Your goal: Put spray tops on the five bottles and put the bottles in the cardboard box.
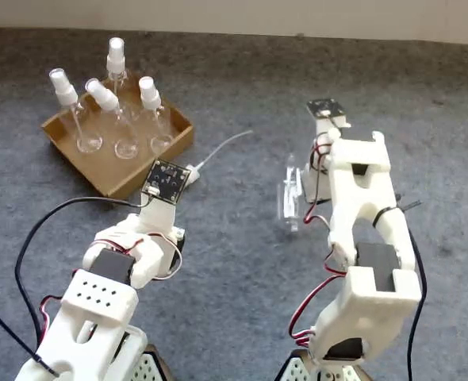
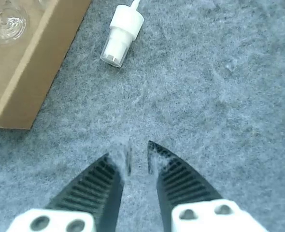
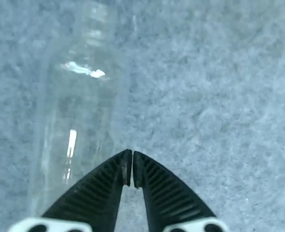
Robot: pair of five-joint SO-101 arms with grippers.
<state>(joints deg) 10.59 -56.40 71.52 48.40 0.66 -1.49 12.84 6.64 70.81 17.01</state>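
Four capped bottles (image 1: 121, 127) noted upright inside cardboard box (image 1: 59, 131), high view, far left of grey carpet (image 1: 242, 262). One loose spray top (image 1: 193, 171) flat on carpet just beside box's near corner, thin tube trailing away from box. One uncapped bottle (image 1: 290, 194) on its side mid-carpet, well apart from box, close alongside right arm (image 1: 369, 206). Left arm (image 1: 131, 254) extended toward box corner, wrist end near loose spray top.

Left wrist view: left gripper (image 2: 137, 150) low over bare carpet, jaws parted by a narrow gap, nothing between them. Loose spray top ahead of fingertips, clearly apart from them, lying on its side. Box corner off to one side, with base of a capped bottle visible within.

Right wrist view: right gripper (image 3: 132, 166) over carpet, jaws drawn together to a hairline slit, nothing held. Uncapped bottle just beside one finger, lying lengthwise with neck pointing away from gripper. Contact between finger and glass: cannot tell.
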